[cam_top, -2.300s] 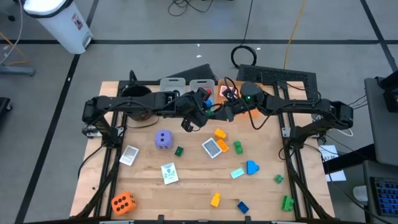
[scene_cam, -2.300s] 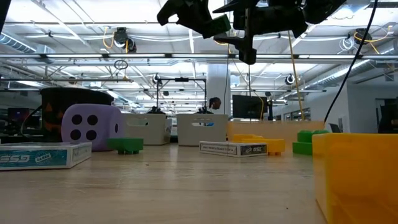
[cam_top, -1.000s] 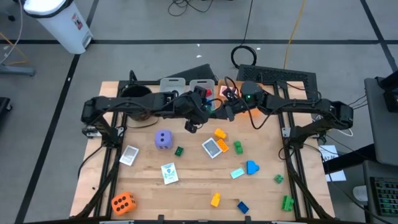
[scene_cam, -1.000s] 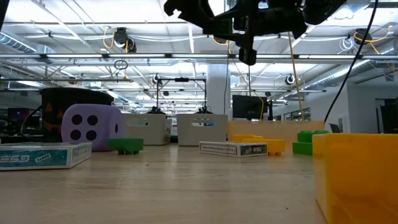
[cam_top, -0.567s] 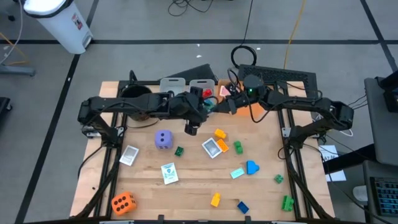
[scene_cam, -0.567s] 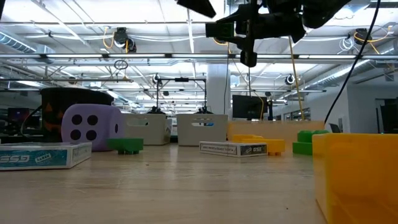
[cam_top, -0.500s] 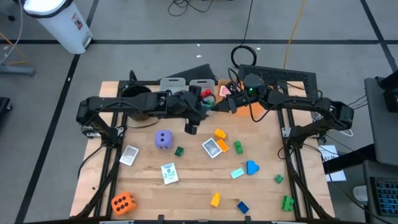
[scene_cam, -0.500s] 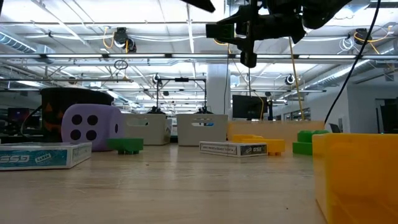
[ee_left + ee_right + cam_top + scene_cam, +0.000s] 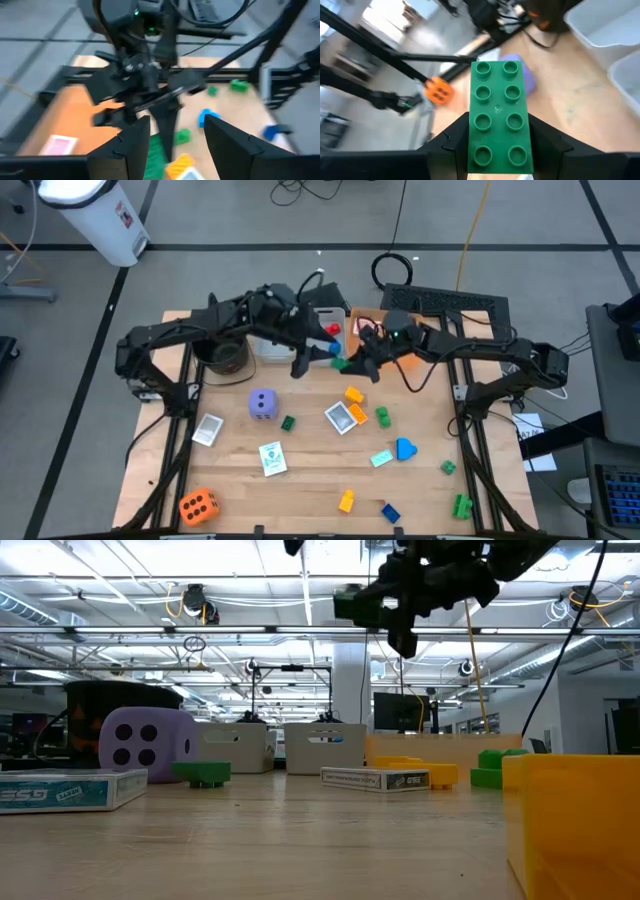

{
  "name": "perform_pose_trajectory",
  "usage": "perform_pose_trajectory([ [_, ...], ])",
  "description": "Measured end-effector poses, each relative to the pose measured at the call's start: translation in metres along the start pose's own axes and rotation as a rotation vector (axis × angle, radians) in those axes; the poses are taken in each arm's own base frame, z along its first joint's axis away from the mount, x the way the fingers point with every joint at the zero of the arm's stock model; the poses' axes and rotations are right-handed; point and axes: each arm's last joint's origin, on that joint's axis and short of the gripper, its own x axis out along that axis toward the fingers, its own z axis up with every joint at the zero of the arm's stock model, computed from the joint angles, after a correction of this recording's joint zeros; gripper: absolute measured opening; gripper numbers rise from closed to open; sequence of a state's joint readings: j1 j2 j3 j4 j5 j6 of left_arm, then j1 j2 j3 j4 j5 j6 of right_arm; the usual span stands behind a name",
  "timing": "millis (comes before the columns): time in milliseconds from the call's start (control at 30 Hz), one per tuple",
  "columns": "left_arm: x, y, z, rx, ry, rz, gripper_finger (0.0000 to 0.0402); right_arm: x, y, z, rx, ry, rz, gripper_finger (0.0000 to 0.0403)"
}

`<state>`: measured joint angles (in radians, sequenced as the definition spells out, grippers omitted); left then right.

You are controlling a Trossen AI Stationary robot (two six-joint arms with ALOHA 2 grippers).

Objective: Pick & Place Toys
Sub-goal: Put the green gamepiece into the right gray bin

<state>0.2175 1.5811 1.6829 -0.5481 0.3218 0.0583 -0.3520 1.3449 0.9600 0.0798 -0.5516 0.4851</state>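
Right gripper (image 9: pixel 496 150) hangs just above centre in the high view, fingers pinching a green brick (image 9: pixel 496 112) by its long sides so it clears the bench (image 9: pixel 300 490) for carrying, while the left gripper (image 9: pixel 172 145), fingers spread and empty, sits just left of it by the grey bins (image 9: pixel 270 345).

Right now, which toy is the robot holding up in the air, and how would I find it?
Look at the back middle of the wooden table, where the two dark arms meet above the orange tray. The right gripper holds a long green brick between its fingers. It has eight studs in two rows, and unlike the other green bricks, it isn't lying on the table.
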Motion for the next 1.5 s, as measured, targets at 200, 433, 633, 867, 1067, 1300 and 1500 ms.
perform_pose_trajectory([
  [200,0.011,0.005,-0.007,-0.067,0.042,-0.051,0.0186,0.003,0.001,-0.006,-0.085,0.001,-0.11,0.0134],
  [433,0.034,0.008,-0.018,-0.078,0.099,-0.096,0.0186,0.002,0.013,0.007,-0.21,0.019,-0.141,0.0134],
  [633,0.043,0.012,-0.024,-0.007,0.127,-0.049,0.0186,-0.001,0.031,0.018,-0.328,0.063,-0.179,0.0134],
  [867,0.047,0.013,-0.026,0.02,0.141,-0.004,0.0186,0.0,0.035,0.018,-0.338,0.059,-0.195,0.0138],
  [1067,0.047,0.011,-0.026,0.051,0.142,-0.006,0.0196,0.0,0.035,0.019,-0.328,0.06,-0.187,0.0139],
  [1300,0.047,0.012,-0.026,0.04,0.15,0.04,0.0249,0.0,0.035,0.018,-0.328,0.06,-0.187,0.0137],
  [1500,0.048,0.012,-0.028,0.001,0.168,0.039,0.0278,0.0,0.036,0.019,-0.332,0.05,-0.184,0.0137],
])
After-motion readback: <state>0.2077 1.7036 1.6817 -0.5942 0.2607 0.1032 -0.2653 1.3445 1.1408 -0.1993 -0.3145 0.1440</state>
